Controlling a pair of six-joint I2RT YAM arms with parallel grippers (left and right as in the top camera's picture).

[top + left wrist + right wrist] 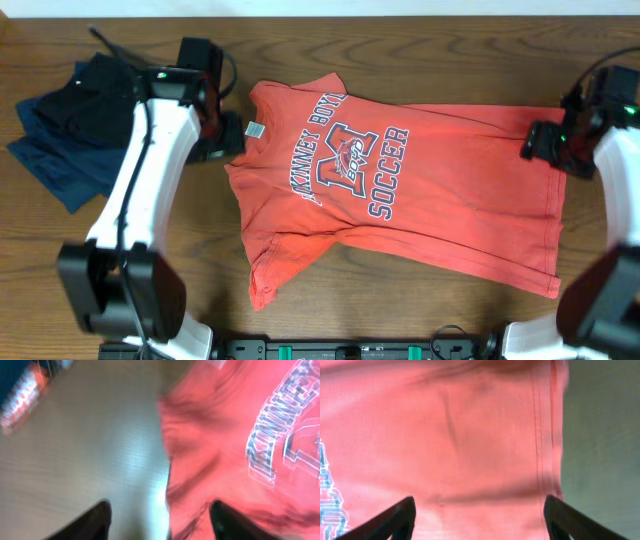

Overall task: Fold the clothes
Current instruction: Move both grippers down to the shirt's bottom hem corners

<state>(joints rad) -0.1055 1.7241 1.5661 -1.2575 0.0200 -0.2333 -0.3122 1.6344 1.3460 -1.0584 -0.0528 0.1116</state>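
The coral T-shirt (440, 210) lies spread; the left gripper (228, 135) beside its collar and the right gripper (540, 142) at its hem are both released.

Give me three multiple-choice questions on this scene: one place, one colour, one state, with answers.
1. The dark pile lies: A on the shirt; B left of the shirt; C right of the shirt.
2. The shirt's lettering is: A yellow; B green; C navy and white.
3. The right hand is: A open at the hem; B shut on a sleeve; C out of view.
Answers: B, the overhead view shows the pile off the shirt's left end. C, the letters are navy edged in white. A, its fingers stand wide apart over the hem stitching.
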